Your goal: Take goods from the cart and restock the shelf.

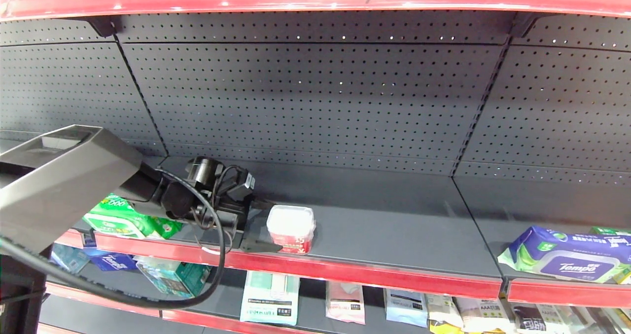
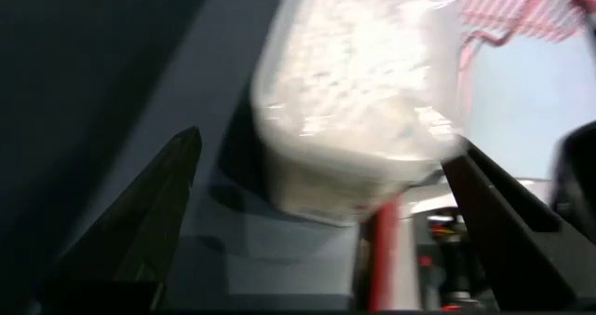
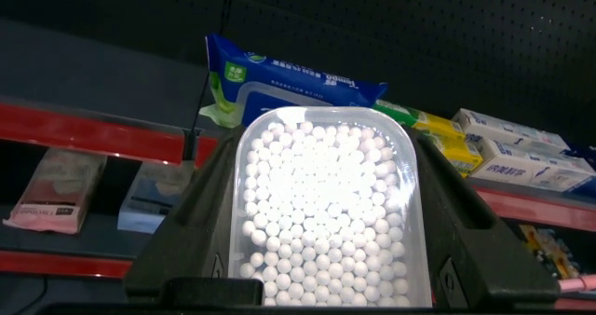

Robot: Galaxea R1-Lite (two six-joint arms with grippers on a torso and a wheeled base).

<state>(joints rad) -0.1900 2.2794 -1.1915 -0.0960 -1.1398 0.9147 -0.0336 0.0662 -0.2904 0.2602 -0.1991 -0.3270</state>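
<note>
Head view: the bead tub (image 1: 291, 228) stands upright on the shelf (image 1: 384, 225), close to its red front lip (image 1: 345, 271), at the fingertips of the left claw (image 1: 267, 226).
Left wrist view: the left claw is spread apart, with a gap on each side of the bead tub. The placing looks done, so draw straight back and level, without nudging the tub toward the lip.
Right wrist view: the right claw (image 3: 326, 143) is clamped on a second tub (image 3: 326, 212), facing the blue wipes pack (image 3: 289, 77). Set it flat, well behind the lip, before letting go.
</note>
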